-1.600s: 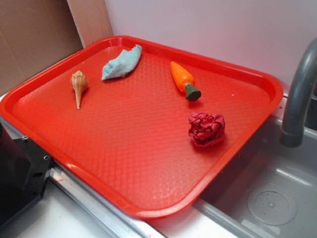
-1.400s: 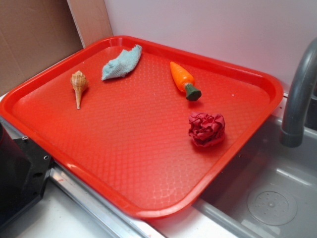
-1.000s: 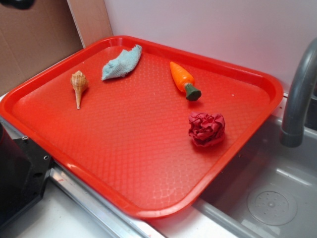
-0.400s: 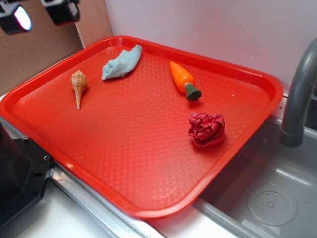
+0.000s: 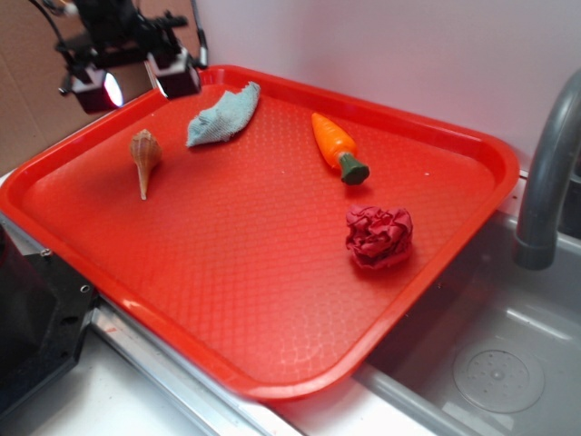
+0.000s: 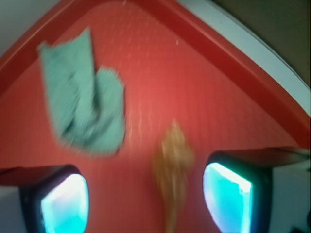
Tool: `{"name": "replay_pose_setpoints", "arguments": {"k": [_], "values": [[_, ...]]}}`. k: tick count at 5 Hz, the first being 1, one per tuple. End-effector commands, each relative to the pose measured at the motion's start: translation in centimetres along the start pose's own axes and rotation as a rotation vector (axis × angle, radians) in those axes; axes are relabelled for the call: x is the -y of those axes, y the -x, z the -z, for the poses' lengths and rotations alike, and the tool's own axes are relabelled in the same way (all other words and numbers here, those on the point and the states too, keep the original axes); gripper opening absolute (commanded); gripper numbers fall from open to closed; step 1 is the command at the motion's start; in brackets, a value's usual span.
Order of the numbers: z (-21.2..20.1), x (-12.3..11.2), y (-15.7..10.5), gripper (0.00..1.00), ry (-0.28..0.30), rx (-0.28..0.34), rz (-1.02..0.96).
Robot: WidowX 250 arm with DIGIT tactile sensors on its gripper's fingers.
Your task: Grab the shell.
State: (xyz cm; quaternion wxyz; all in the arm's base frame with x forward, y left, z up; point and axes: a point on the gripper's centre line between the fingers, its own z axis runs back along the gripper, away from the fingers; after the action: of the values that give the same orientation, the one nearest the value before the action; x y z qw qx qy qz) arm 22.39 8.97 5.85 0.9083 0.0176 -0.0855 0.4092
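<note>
**Q:** Where is your claw, and how does it stand?

**A:** My claw (image 5: 139, 84) hangs over the far left corner of the red tray (image 5: 272, 300), its two fingers spread wide with nothing between them. In my wrist view the fingertips (image 6: 228, 196) glow pale blue-green at the bottom edge, one at each side, and the picture is blurred.

**Q:** And the shell?

**A:** The shell (image 5: 144, 159) lies flat on the tray just below and in front of my claw, untouched. Its ridged, bulbous end points toward my claw and its thin tip points away, toward the near edge of the tray. From the wrist it shows as a tan smear (image 6: 172, 170) in the gap between my fingers, nearer the right one, touching neither.

**Q:** What else is near you?

**A:** A crumpled pale blue cloth (image 5: 222, 113) lies just to the right of my claw in the outside view, beside the shell but apart from it. The wrist view shows the same cloth (image 6: 85, 107) beyond my left finger.

**Q:** Farther out?

**A:** An orange toy carrot (image 5: 336, 145) with a dark green end lies well off to the right of my claw, along the tray's far side. A bunched dark red rag (image 5: 378, 234) sits farther still, toward the right rim. Beyond that rim stand a grey tap (image 5: 549, 182) and a grey sink (image 5: 490, 363).
</note>
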Motion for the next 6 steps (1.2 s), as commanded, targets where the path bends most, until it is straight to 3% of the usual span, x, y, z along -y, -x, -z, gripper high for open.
{"name": "replay_pose_setpoints", "arguments": {"k": [1,2,3,5,6], "values": [[2.0,-2.5,1.6,1.00,-0.074,0.017,0.075],[2.6,-3.2,2.3,1.00,-0.095,0.039,0.050],[3.0,-3.3,2.1,0.00,-0.089,0.039,0.042],[0.5,-1.5,1.6,0.00,-0.060,0.040,0.129],[-2.2,0.9,1.9,0.00,-0.042,0.020,0.379]]}}
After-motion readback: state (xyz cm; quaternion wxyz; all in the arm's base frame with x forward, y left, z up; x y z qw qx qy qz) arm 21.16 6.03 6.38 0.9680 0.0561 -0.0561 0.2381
